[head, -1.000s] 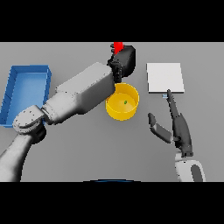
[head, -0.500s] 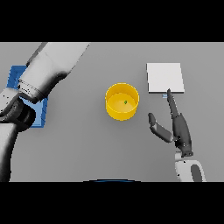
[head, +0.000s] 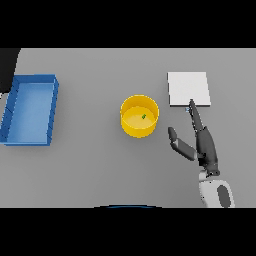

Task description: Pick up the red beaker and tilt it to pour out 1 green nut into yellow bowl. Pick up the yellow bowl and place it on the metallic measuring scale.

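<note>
Gone from the table since half a second ago is the left arm: it then lay across the upper left, over the blue tray (head: 30, 109), and a second ago its hand held the red beaker above the yellow bowl (head: 139, 116). Now only a dark patch shows at the far left edge, and whether that is the left hand cannot be told; neither hand nor beaker is visible. With the arm away, the whole tray shows, where earlier most of it was covered.

Counted: one yellow bowl, one green nut (head: 144, 116), one blue tray, one metallic measuring scale (head: 188, 89), one right hand (head: 204, 144).

Unmoved across the frames, the bowl stands upright at the middle of the grey table (head: 90, 165), with the nut lying inside it, right of centre. The scale lies flat to the bowl's upper right, apart from it.

Unchanged too, the right hand rests right of the bowl, fingers straight and relaxed, holding nothing, its longest fingertip reaching the scale's near edge, thumb pointing toward the bowl
</note>
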